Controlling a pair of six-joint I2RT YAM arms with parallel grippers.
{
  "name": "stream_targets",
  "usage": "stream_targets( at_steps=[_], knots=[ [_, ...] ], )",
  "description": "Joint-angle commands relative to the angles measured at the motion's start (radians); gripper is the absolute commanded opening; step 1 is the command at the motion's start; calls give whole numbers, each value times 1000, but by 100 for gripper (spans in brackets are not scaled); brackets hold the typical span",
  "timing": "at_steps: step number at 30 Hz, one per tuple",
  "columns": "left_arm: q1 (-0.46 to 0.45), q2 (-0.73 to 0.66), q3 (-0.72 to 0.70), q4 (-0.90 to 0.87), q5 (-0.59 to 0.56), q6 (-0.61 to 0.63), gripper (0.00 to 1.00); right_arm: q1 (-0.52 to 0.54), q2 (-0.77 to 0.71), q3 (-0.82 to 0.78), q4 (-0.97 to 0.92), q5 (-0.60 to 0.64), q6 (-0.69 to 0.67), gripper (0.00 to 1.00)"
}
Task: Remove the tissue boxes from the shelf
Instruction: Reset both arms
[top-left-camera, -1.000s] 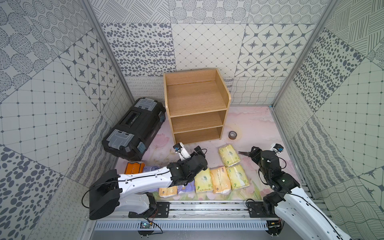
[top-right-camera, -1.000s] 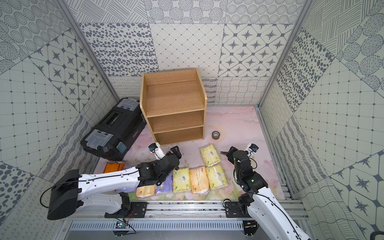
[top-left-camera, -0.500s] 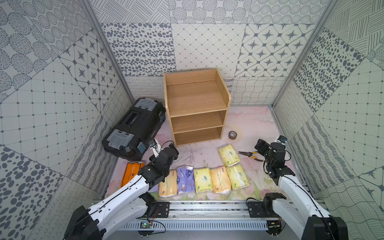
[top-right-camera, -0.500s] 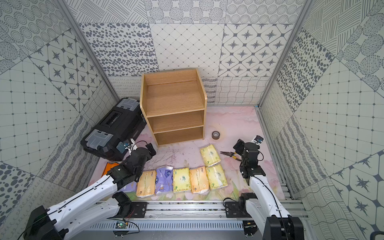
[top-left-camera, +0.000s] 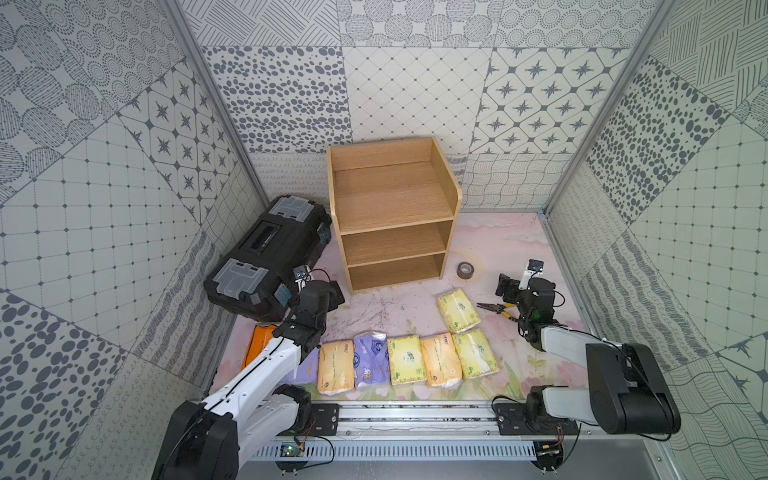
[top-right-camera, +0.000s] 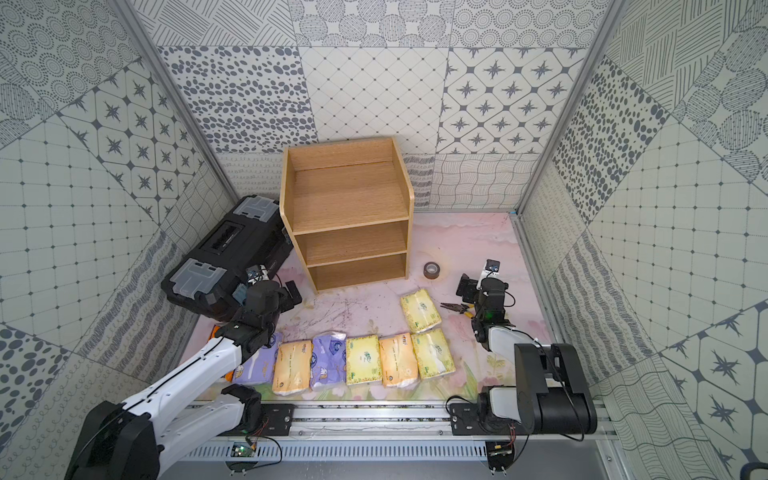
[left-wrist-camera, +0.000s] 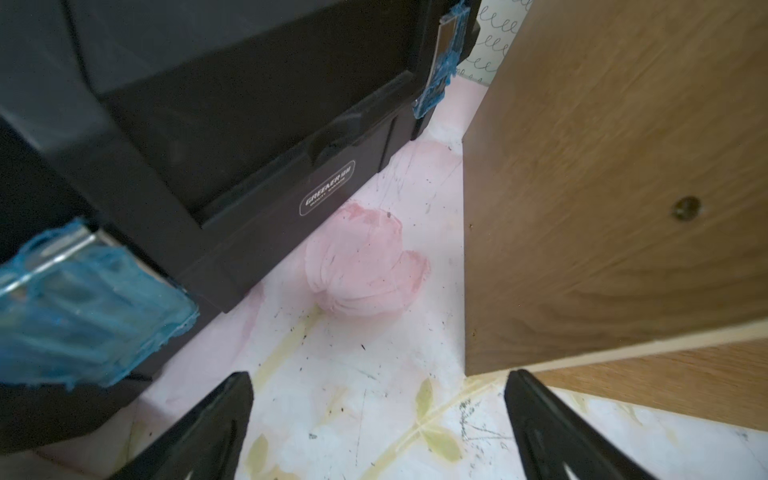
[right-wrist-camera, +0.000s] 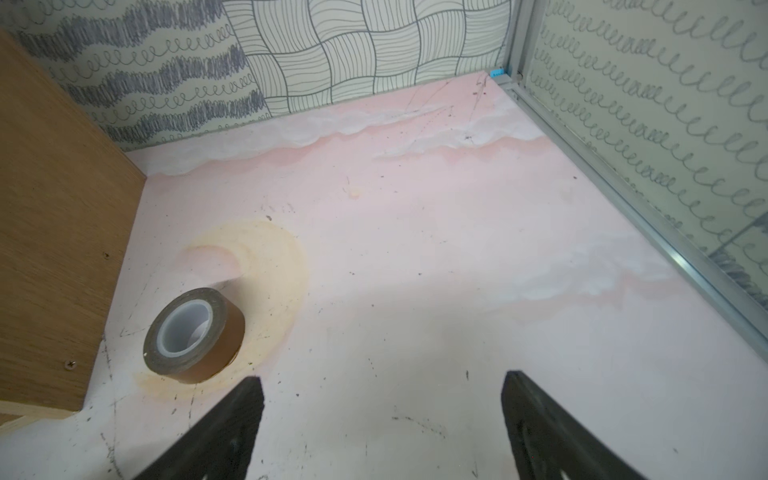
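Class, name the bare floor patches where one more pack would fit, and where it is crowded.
Bare: the mat between the shelf front and the row of tissue boxes; the far corner beyond the tape roll, beside the shelf. Crowded: the front strip of boxes, and around the pliers.

- Shelf (top-left-camera: 390, 195): light wood, matt, visible grain.
- Toolbox (top-left-camera: 257, 253): black matt plastic, clear-grey lid panels.
- Packs (top-left-camera: 409, 359): soft, shiny plastic wrap, crinkled.
- Tape (right-wrist-camera: 222, 343): smooth glossy brown roll, white core.
- Floor (right-wrist-camera: 415, 249): smooth pink print, scuffed.
- Rail (top-left-camera: 415, 417): brushed metal.
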Motion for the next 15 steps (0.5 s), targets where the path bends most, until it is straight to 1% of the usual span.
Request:
stream_targets(
  at_steps=[1,3,6,7,9,12,14,15],
  knots=[
    [70,66,9,191,178,155,99,-4,76,-37,297,-45,-73,94],
    [83,75,8,227,212,183,100,-4,132,-61,373,-80,-86,94],
    [111,84,1,250,231,235,100,-4,215,-112,570,-118,-94,96],
    [123,92,-3,250,235,248,100,-4,206,-112,557,-121,-96,97],
    [146,109,-30,288,252,275,100,-4,170,-83,446,-118,-100,97],
    [169,160,-64,375,264,313,99,-6,178,-55,411,-110,-96,97],
    [175,196,-75,429,257,307,100,-7,179,-57,414,-111,-93,97],
    [176,218,-88,488,264,300,100,-10,179,-57,415,-115,-93,97]
  ],
)
